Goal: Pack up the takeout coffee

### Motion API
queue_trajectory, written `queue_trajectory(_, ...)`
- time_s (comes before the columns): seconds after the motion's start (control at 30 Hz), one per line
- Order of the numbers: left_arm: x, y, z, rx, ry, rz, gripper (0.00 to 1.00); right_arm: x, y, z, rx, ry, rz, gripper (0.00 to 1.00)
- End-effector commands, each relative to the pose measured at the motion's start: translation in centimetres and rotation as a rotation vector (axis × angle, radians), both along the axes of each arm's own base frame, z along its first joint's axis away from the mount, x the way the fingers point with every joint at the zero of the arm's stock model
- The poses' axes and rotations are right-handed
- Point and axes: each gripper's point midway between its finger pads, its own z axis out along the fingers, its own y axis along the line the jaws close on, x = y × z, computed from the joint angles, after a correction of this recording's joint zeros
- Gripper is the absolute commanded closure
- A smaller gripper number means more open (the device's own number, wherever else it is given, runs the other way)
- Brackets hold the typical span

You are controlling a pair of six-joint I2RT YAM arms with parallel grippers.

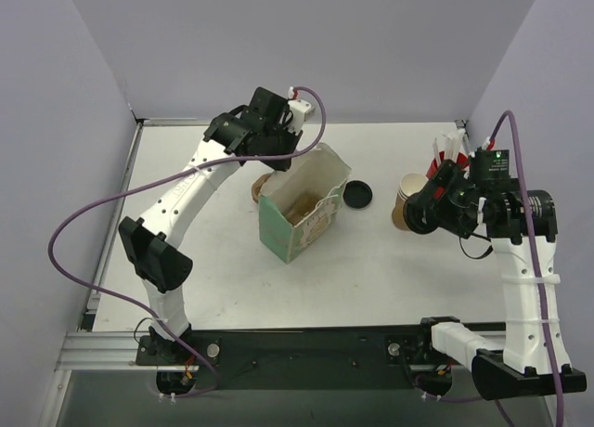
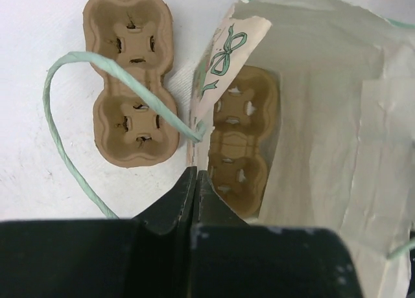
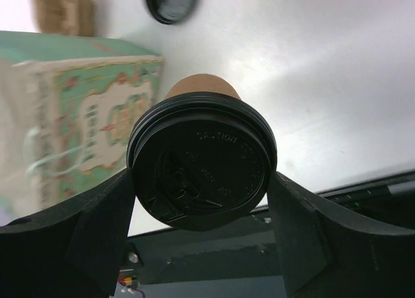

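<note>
Carrying step: the right gripper [image 3: 202, 181] has its jaws clamped on the black-lidded brown kraft-paper cup [image 3: 201, 159], well right of the green-and-cream paper bag [image 1: 311, 225], where the left gripper [image 2: 196, 181] sits at the rim with jaws shut (probably pinching it), so next the cup must settle upright into the moulded brown pulp carrier [image 2: 243, 136] inside.

Embossed "CAUTION" on takeout coffee [image 3: 201, 85] black lid [image 3: 201, 162], other lettering unreadable

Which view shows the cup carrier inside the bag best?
Left wrist: it looks into the bag onto the carrier, holes visible. Top external shows only a brown patch; right wrist shows just the bag's outside.
</note>
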Motion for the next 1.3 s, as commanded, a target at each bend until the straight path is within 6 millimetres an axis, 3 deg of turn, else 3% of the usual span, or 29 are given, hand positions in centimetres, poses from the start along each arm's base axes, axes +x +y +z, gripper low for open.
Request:
queue_trajectory(0.0, -3.0, -1.3, 5.2, -0.022, -0.163, 0.006, 1.0, 0.8, 3.3, 5.0, 0.094, -0.127, 0.09, 0.53)
queue_trajectory(0.13, -4.4, -2.3, 6.4, -0.003, -0.231, 0.055, 1.0, 2.0, 6.2, 9.4, 0.176, -0.258, 0.172, 0.53)
queue_trajectory(0.2, -4.9, -2.8, 6.5, -0.027, -0.227, 0.068, 1.0, 2.8, 7.4, 10.4, 0.208, -0.303, 0.193, 0.53)
queue_trajectory(0.33, -5.6, -3.2, 6.2, -0.048, -0.225, 0.125, 1.0, 3.5, 10.6, 11.5, 0.279, -0.358, 0.258, 0.54)
queue_trajectory(0.5, -6.6, -3.9, 6.4, -0.086, -0.261, 0.187, 1.0, 4.2, 14.5, 11.5, 0.352, -0.392, 0.32, 0.54)
queue_trajectory(0.67, -6.7, -3.7, 6.5, -0.104, -0.273, 0.283, 1.0, 3.8, 16.6, 9.5, 0.343, -0.333, 0.36, 0.55)
queue_trajectory(0.93, -7.2, -4.6, 7.9, -0.235, -0.257, 0.321, 1.0, 2.8, 16.0, 3.4, 0.286, -0.203, 0.345, 0.55)
queue_trajectory(1.07, -7.7, -5.5, 9.2, -0.361, -0.263, 0.314, 1.0, 2.1, 15.6, 2.1, 0.259, -0.174, 0.348, 0.55)
queue_trajectory(1.27, -9.3, -6.9, 9.7, -0.466, -0.263, 0.253, 1.0, 1.9, 14.7, 0.9, 0.161, -0.174, 0.348, 0.58)
